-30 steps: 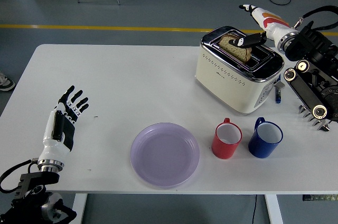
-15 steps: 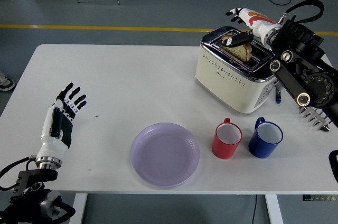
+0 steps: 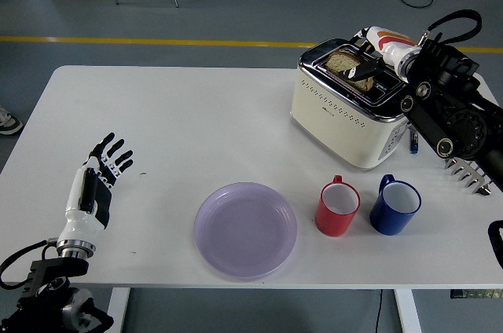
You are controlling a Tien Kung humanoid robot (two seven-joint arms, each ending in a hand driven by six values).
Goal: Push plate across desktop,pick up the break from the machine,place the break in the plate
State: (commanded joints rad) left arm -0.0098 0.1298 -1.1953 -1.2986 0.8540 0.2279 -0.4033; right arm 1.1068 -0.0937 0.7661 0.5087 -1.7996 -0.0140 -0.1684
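A cream toaster (image 3: pixel 346 117) with a chrome top stands at the table's back right. A brown slice of bread (image 3: pixel 342 63) sticks up from its slot. My right hand (image 3: pixel 368 66) reaches in from the right and straddles the top of the slice, a black finger across its front face. The bread still sits in the slot. A lavender plate (image 3: pixel 246 229) lies bare near the front edge, well left of the toaster. My left hand (image 3: pixel 104 166) hovers over the table's left side, fingers spread, holding nothing.
A red mug (image 3: pixel 339 207) and a blue mug (image 3: pixel 395 206) stand side by side in front of the toaster, right of the plate. A small blue object (image 3: pixel 413 138) lies beside the toaster. My right arm's black links (image 3: pixel 452 117) crowd the table's right edge.
My right hand has dropped lower and drawn in around the top of the bread. The slice stays in the slot. The left hand has barely shifted.
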